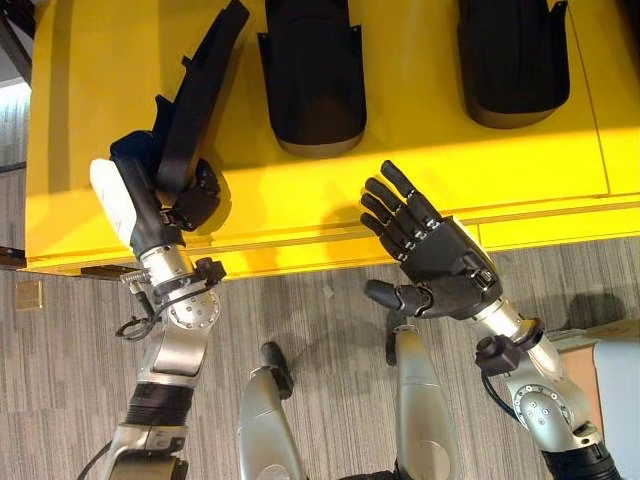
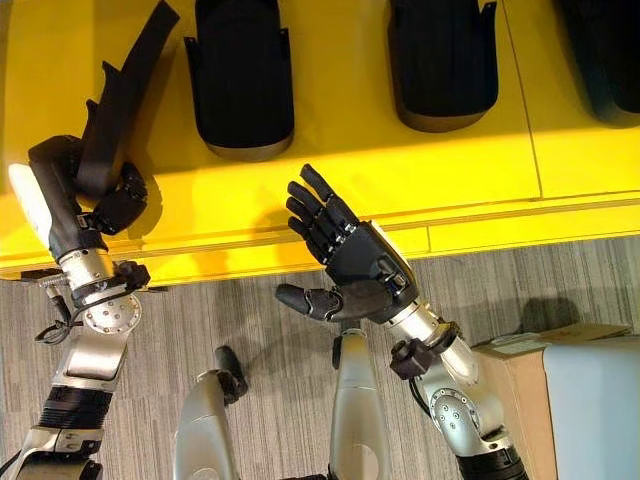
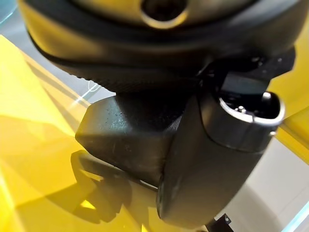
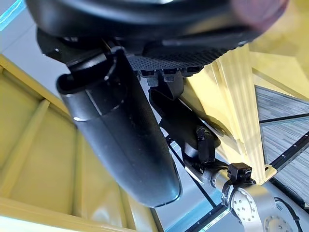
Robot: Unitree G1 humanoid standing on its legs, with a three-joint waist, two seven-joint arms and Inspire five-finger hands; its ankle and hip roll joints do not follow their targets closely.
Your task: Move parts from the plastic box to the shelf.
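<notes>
Left hand (image 1: pixel 165 195): fingers curled round a long black part (image 1: pixel 200 85), held over the yellow shelf (image 1: pixel 100 120) near its front edge, at 10 o'clock in the head views; the part's free end points toward 1 o'clock. Right hand (image 1: pixel 435 255): fingers straight and spread, holding nothing, at the shelf's front edge. Two more black parts (image 1: pixel 312 75) lie on the shelf at 12 o'clock.

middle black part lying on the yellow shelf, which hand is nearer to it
Right. The open right hand hovers just below the middle black part; the left hand sits farther left, shut on a tilted black part.
</notes>
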